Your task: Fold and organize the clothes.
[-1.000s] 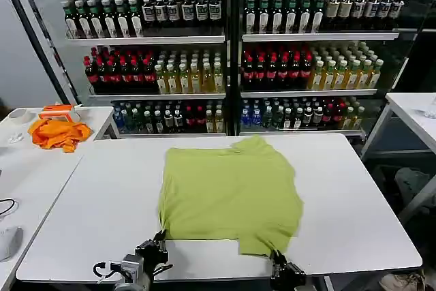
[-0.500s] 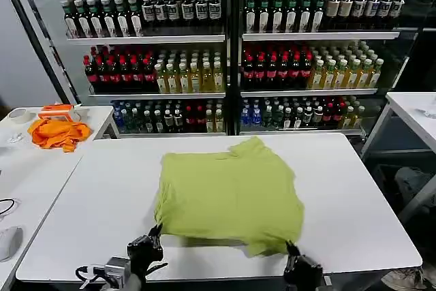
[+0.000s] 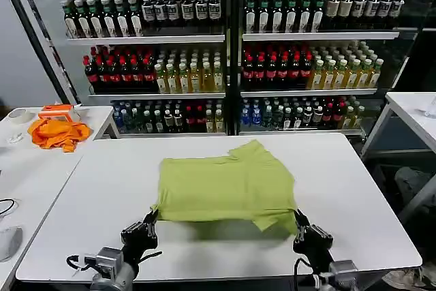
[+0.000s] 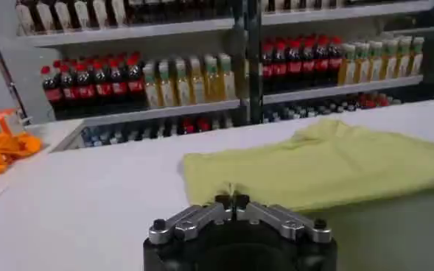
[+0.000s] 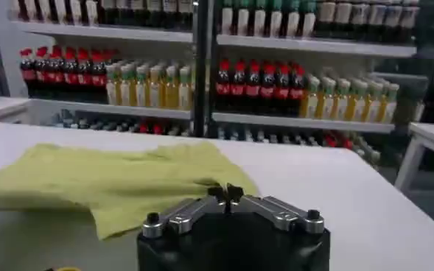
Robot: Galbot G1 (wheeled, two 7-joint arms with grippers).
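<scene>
Head view, shirt: the lime shirt [image 3: 228, 185] lay on the white table [image 3: 354, 202], a little toward the far edge, its near hem raised off the tabletop and casting a shadow beneath.
Head view, left gripper: the left gripper [image 3: 151, 214] stood at 7 o'clock of the shirt, fingers pinched together on the near left corner of the hem.
Head view, right gripper: the right gripper [image 3: 298, 216] stood at 5 o'clock of the shirt, fingers closed on the near right corner, where the cloth hung in a small fold.
Head view, surroundings: an orange cloth [image 3: 58, 133] lay on a side table [image 3: 27, 168] at 10 o'clock of the shirt, well apart from it; shelves of bottles [image 3: 231, 52] stood at 12 o'clock behind the table.
Left wrist view, gripper: the fingertips met at the shirt's edge [image 4: 231, 197], with no gap visible between them.
Left wrist view, shirt: the cloth [image 4: 327, 166] spread away from the fingers over the tabletop.
Right wrist view, gripper: the fingertips met on a corner of cloth [image 5: 226, 193].
Right wrist view, shirt: the cloth [image 5: 121, 180] stretched away from the gripper, sagging between the held corner and the table.
</scene>
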